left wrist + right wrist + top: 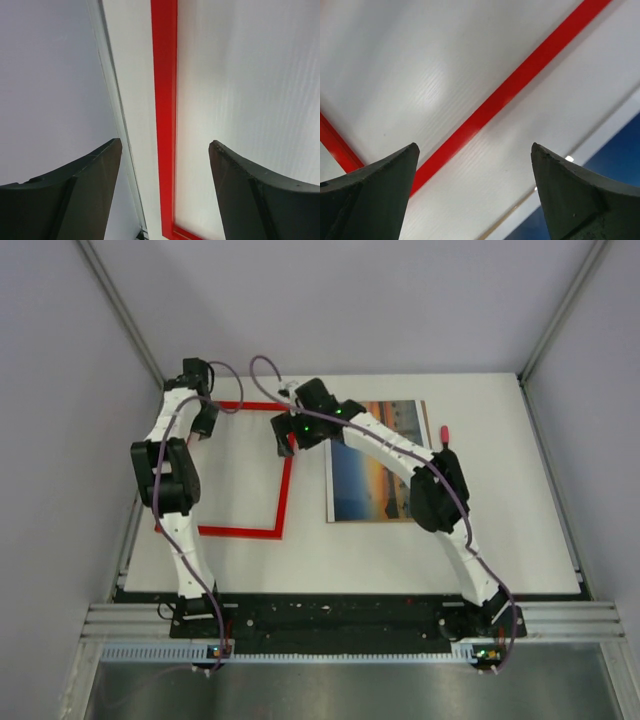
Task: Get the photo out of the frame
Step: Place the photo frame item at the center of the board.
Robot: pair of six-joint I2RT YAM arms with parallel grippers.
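We see the frame (pixel 235 533) lying flat on the left of the tabletop (pixel 500 540). The photo (pixel 365 485) lies flat just right of it, outside it. Our left jaws stand open above the frame's left rail near its far corner. Our right jaws stand open above its right rail, holding nothing.

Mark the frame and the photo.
the frame (pixel 240 533): top external view, on its near red rail.
the photo (pixel 362 488): top external view, on the print's lower left part.
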